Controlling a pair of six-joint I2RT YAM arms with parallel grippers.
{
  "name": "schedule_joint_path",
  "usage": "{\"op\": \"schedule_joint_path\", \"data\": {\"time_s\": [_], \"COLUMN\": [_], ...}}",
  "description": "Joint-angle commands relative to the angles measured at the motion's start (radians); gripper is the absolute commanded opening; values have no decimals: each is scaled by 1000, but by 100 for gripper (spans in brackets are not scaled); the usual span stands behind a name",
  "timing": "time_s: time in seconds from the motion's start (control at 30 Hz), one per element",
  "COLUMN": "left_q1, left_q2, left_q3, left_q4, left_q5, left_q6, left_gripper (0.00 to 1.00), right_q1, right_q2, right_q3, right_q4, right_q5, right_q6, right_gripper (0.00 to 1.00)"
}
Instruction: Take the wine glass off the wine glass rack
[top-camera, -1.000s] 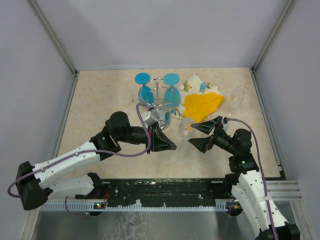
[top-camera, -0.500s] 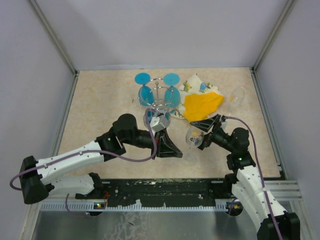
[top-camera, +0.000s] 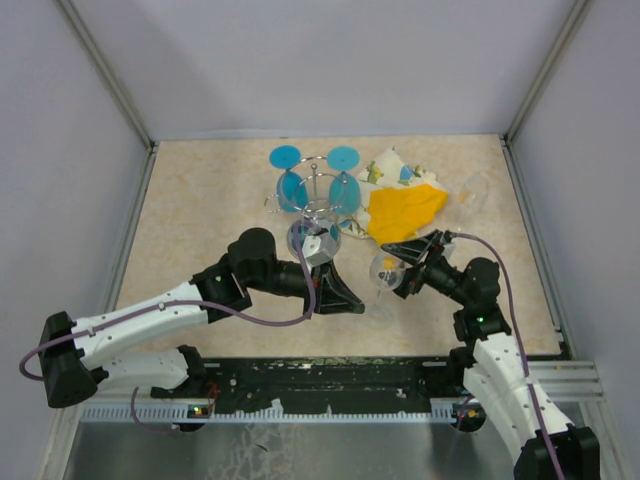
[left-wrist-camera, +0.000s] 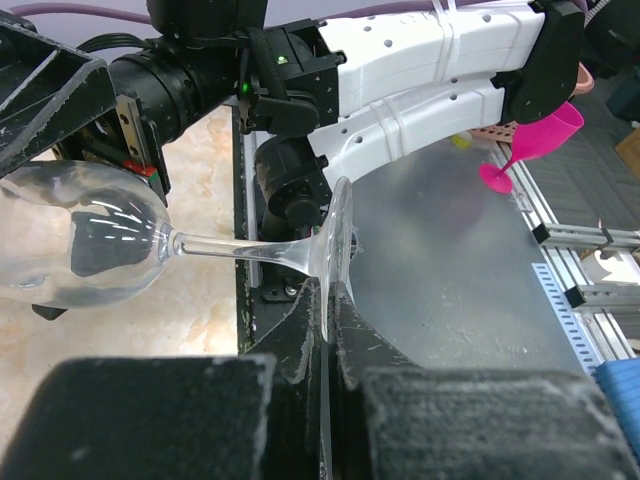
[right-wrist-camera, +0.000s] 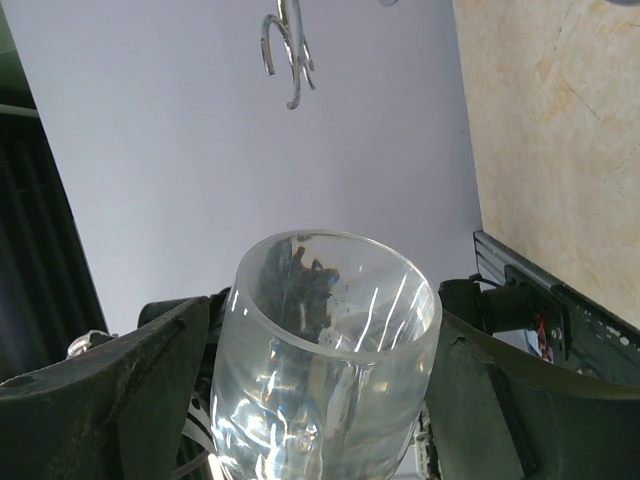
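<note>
- Wine glass (top-camera: 385, 268) is off the wine glass rack (top-camera: 318, 200). It sits nearer the arm bases than the rack, a bit to the R, held on its side above the worktop (top-camera: 200, 220).
- L hand (left-wrist-camera: 328, 300): fingers shut tight on the glass foot, edge-on btwn the pads. The stem runs out sideways to the bowl.
- R hand (right-wrist-camera: 322, 320): fingers wide, one each side of the bowl and closing, but not clamped on the bowl yet. The rim faces the wrist cam.
- Both hands are at the same glass, just in front of the rack base, w/ the glass btwn them.
- Rack is upright. 2 blue glasses (top-camera: 292, 185) hang from it upside down, feet up top.
- Yellow cloth (top-camera: 405, 210) lies just R of the rack, over some crumpled stuff. Can't tell what that is.
</note>
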Motion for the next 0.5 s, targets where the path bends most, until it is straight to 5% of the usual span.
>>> {"op": "schedule_joint_path", "data": {"time_s": [0.0, 0.47], "left_q1": [-6, -6], "left_q2": [-21, 9], "left_q3": [25, 30], "left_q4": [31, 40], "left_q5": [-17, -18], "left_q6": [40, 42], "left_gripper": [0, 0], "right_q1": [8, 9], "right_q2": [-11, -17], "right_q3": [7, 1], "right_q4": [72, 78], "right_q5": [-19, -14], "right_q6": [14, 15], "right_gripper": [81, 64]}}
